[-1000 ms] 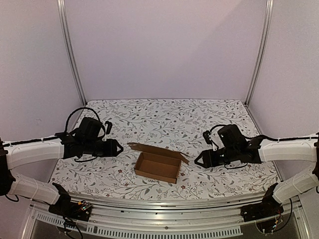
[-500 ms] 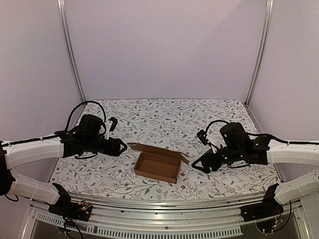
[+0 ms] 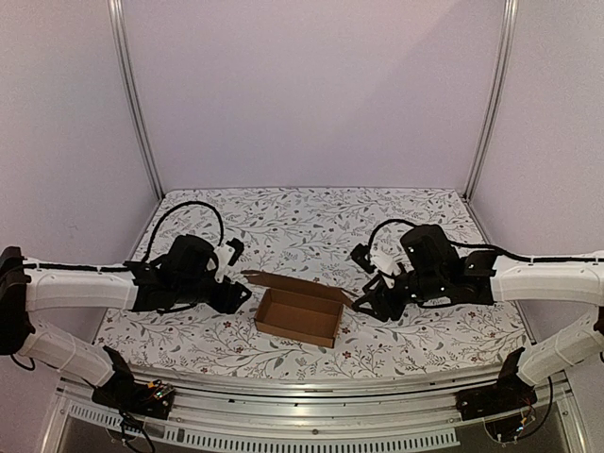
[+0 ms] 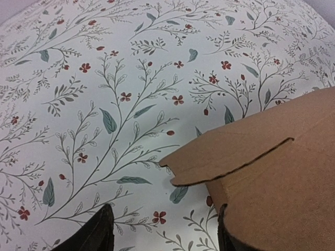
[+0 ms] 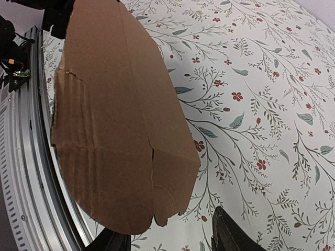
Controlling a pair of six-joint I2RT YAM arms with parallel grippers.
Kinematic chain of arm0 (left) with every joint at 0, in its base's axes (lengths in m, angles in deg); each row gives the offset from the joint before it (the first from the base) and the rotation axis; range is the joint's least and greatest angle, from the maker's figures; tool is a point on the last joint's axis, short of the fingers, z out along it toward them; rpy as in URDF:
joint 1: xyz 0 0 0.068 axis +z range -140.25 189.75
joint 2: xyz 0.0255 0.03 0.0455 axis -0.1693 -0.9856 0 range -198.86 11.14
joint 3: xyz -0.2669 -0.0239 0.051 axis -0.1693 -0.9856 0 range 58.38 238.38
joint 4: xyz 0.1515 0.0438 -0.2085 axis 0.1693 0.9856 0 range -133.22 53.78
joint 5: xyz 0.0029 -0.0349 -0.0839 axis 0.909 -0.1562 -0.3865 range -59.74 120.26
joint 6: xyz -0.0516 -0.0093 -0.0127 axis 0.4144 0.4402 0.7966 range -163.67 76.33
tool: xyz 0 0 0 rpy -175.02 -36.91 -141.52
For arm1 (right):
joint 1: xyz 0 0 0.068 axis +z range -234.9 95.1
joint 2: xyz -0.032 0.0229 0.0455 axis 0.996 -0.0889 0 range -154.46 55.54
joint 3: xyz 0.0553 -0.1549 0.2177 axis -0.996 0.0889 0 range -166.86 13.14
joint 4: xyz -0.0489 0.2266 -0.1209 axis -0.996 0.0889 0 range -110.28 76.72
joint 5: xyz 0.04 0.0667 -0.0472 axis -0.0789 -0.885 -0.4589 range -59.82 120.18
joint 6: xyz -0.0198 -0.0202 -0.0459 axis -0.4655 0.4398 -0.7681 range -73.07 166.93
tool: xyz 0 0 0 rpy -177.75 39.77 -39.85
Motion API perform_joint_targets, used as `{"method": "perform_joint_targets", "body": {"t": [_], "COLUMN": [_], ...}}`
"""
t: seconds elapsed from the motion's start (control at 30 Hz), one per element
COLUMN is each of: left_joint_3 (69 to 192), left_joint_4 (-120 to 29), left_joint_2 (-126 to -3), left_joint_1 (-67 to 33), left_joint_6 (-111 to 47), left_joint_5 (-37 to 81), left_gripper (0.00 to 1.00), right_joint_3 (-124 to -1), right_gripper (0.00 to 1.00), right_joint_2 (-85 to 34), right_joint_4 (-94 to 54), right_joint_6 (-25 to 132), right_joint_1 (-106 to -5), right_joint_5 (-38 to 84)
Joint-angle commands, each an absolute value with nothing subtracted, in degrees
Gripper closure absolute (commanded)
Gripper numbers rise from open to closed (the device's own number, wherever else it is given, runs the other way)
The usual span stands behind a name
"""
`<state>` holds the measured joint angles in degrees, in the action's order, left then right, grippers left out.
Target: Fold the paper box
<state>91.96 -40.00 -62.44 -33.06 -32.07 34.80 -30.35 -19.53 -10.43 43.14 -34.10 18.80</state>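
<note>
Small open box of plain brown cardboard, centre of floral table. At its 9 o'clock left gripper, at 3 right gripper; both sets of fingers apart. Likely light, creasable; pinch lid flap edge.

Paper box between two hands on the bench

The paper box sits toward the front of the bench, about midway across. The left hand is just beside its left end, the right hand just beside its right end.
</note>
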Motion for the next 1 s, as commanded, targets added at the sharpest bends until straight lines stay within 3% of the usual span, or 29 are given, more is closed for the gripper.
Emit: {"method": "perform_joint_targets", "body": {"t": [0.0, 0.23, 0.33, 0.83, 0.97], "left_joint_3": [92.8, 92.0, 91.5, 92.8, 92.9], "left_joint_4": [-43.3, -46.2, -48.3, -53.0, -53.5], "left_joint_2": [-64.8, -65.7, -65.7, -68.1, -67.8], "left_joint_1": [-35.2, -35.5, -35.6, -35.6, -35.6], "left_joint_6": [-37.0, -39.0, -40.6, -43.5, -43.7], "left_joint_5": [40.3, 43.8, 43.2, 41.5, 41.3], "left_gripper": [0.34, 0.38, 0.43, 0.43, 0.43], "right_joint_3": [-32.4, -32.5, -32.5, -33.1, -33.3], "right_gripper": [0.5, 0.54, 0.62, 0.79, 0.87], "right_joint_2": [-22.5, -24.1, -24.6, -25.1, -25.1], "right_joint_4": [-10.6, -10.7, -10.6, -10.2, -9.8], "right_joint_6": [40.1, 39.7, 39.9, 40.7, 40.6], "right_joint_1": [-33.1, -32.7, -32.7, -32.7, -32.6], "right_joint_5": [19.0, 20.9, 21.0, 21.5, 21.5]}}
